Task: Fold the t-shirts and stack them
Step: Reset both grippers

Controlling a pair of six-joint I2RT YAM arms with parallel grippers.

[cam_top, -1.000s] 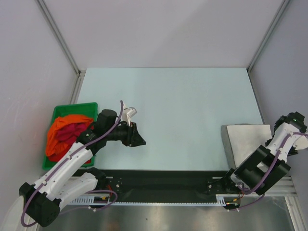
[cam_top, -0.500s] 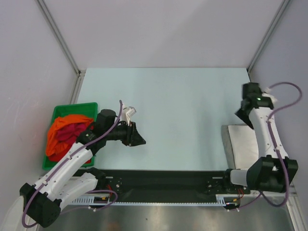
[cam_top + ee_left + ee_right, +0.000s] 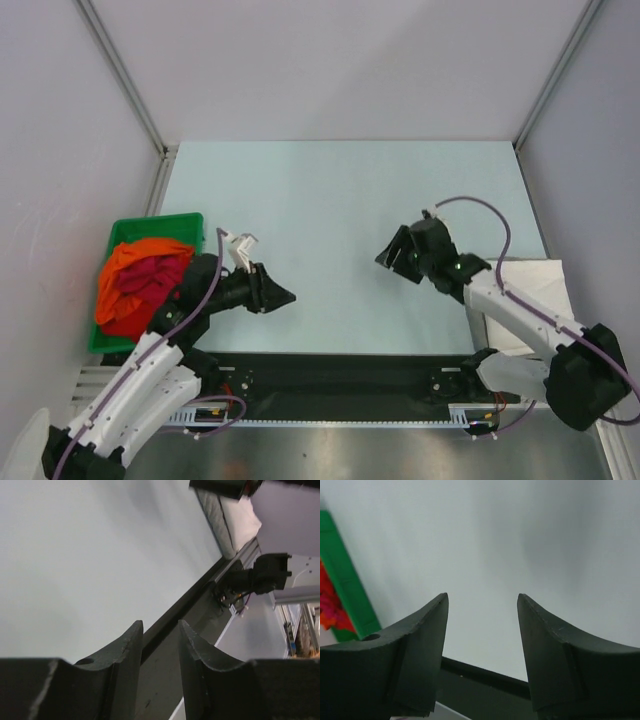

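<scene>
Two t-shirts, one orange and one dark red, lie crumpled in the green bin at the left. A folded white t-shirt lies at the table's right edge, partly behind my right arm; the left wrist view shows it on top of a grey layer. My left gripper hovers open and empty just right of the bin. Over the table's middle, my right gripper is open and empty, pointing left toward the bin.
A black rail runs along the near edge between the arm bases. Grey walls with metal posts enclose the pale table on three sides.
My right arm has swung from the folded pile at the right edge to the middle of the table, and its jaws have opened. The left gripper has stayed nearly in place.
</scene>
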